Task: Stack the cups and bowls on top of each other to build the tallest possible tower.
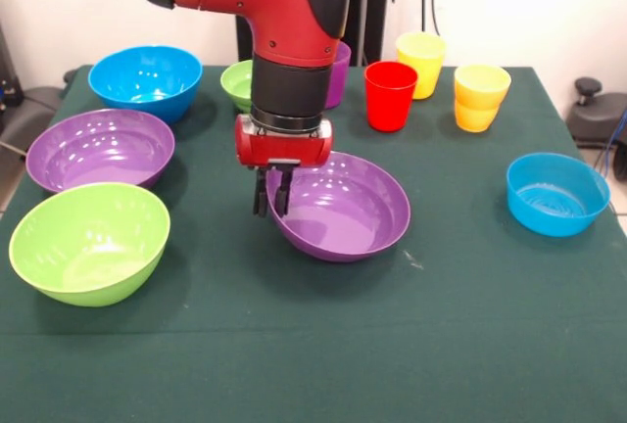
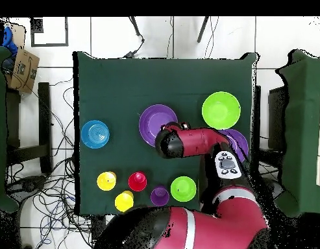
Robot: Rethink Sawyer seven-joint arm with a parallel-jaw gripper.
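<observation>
The red and black arm's gripper (image 1: 273, 195) has its fingers clamped on the left rim of a glossy large purple plastic bowl (image 1: 343, 210), which sits tilted at the middle of the green table (image 1: 313, 345). A second large purple bowl (image 1: 98, 149) rests at left, between the large blue bowl (image 1: 145, 80) farther back and the large lime green bowl (image 1: 88, 240) nearer. The small blue bowl (image 1: 556, 193) stands at right. At the far edge are the small green bowl (image 1: 236, 82), one purple cup (image 1: 339, 72), one red cup (image 1: 390, 95) and two yellow cups (image 1: 420, 63) standing apart.
</observation>
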